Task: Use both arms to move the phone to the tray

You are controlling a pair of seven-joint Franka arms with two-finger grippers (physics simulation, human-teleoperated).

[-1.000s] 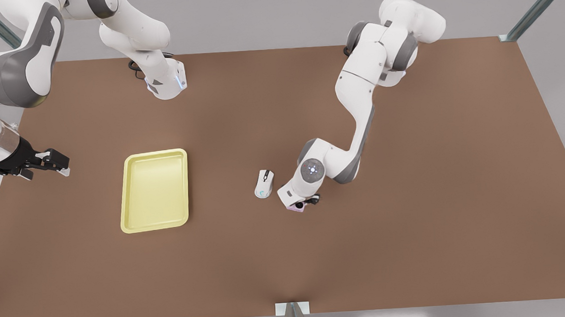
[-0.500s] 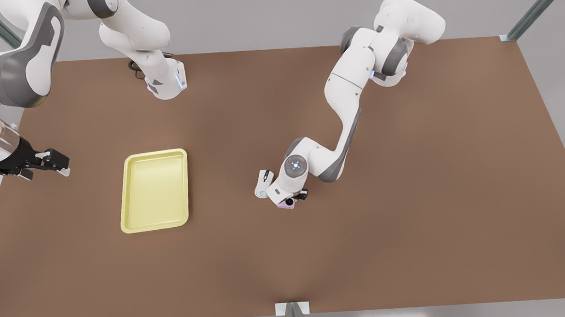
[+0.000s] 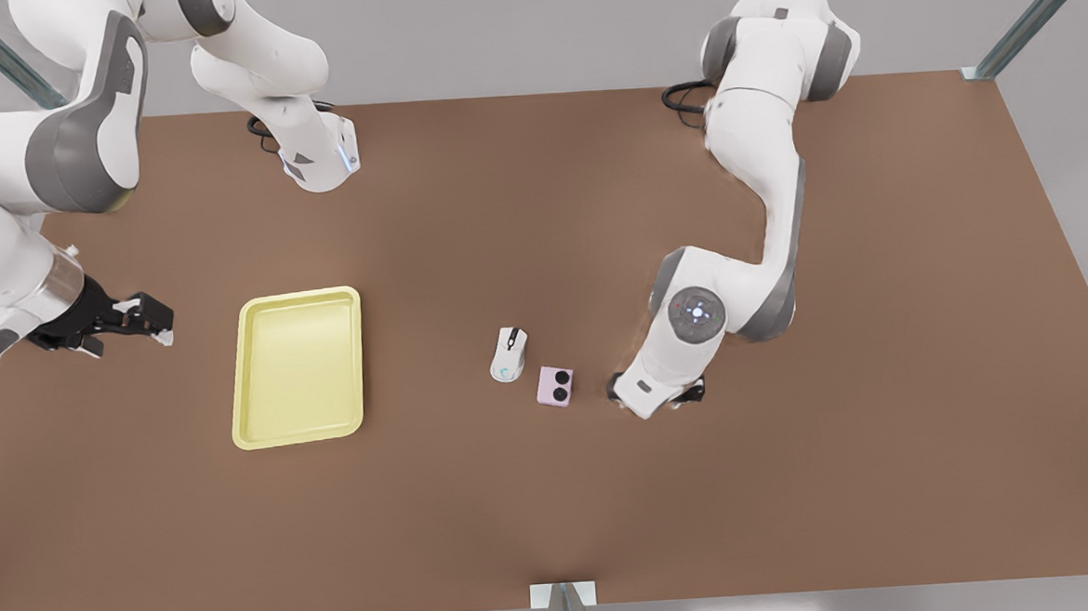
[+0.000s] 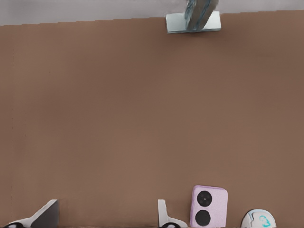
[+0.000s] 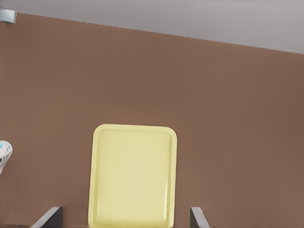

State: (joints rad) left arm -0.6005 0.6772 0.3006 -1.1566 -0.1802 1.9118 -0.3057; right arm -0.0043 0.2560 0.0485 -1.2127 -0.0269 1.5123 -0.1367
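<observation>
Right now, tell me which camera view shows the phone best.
The front view: the whole phone lies flat on the table beside the mouse, clear of the left gripper. The left wrist view shows it close but cut at the frame's edge. The right wrist view faces the tray.

In the front view, the small pink square phone [image 3: 556,385] lies just beside the white computer mouse [image 3: 508,354], at its 4 o'clock. The big yellow tray [image 3: 297,367] lies well apart, at the mouse's 9 o'clock.
</observation>
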